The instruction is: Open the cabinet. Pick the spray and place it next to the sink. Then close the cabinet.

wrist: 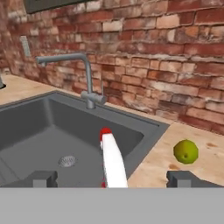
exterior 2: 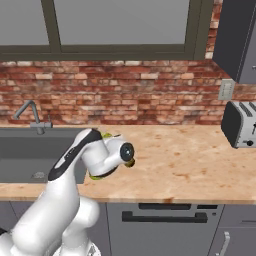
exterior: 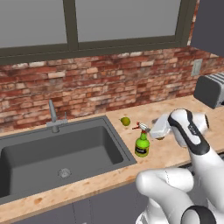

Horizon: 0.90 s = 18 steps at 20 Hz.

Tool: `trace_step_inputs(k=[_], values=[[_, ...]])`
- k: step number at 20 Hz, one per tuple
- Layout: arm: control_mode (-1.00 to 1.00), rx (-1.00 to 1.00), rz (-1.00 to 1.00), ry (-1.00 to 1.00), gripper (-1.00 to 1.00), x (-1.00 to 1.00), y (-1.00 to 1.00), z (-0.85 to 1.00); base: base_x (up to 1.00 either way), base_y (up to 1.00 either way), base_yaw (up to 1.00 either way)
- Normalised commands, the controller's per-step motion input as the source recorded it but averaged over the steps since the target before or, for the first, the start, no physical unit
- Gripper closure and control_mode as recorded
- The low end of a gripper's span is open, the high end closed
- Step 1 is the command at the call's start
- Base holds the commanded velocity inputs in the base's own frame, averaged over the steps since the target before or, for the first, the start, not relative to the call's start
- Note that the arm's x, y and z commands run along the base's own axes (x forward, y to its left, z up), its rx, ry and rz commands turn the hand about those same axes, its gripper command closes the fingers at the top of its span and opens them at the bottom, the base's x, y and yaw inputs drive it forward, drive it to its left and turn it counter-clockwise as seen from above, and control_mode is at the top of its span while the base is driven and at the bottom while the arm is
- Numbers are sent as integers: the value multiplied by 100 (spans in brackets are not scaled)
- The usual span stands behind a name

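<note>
With my two-finger gripper (wrist: pixel 112 178) spread wide around its red-and-white nozzle, the small yellow-green spray bottle (exterior: pixel 141 143) stands upright on the wooden counter (exterior: pixel 175 151), beside the dark grey sink (exterior: pixel 26 157).

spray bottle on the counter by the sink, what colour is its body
Yellow-green, on the small spray bottle with a dark label and red-and-white nozzle; the left base view shows it best.

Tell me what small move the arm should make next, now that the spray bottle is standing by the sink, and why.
Probably lift the gripper straight back, clear of the spray. The bottle stands upright on the counter beside the sink, and the open fingertips sit wide on either side of its nozzle, so the placing looks done and the cabinet comes next.
</note>
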Motion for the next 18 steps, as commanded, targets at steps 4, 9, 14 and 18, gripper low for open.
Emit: trace_step_inputs(k=[4, 9, 14, 18], values=[[-100, 0, -8, 10, -100, -26, 0, 87, 0, 0, 0], [-100, 0, -1, 19, -100, -33, 19, 90, 0, 0, 0], [-100, 0, -8, 20, -100, -17, 56, 35, 0, 0, 0], [-100, 0, -19, 6, -100, -7, 69, 12, 0, 0, 0]])
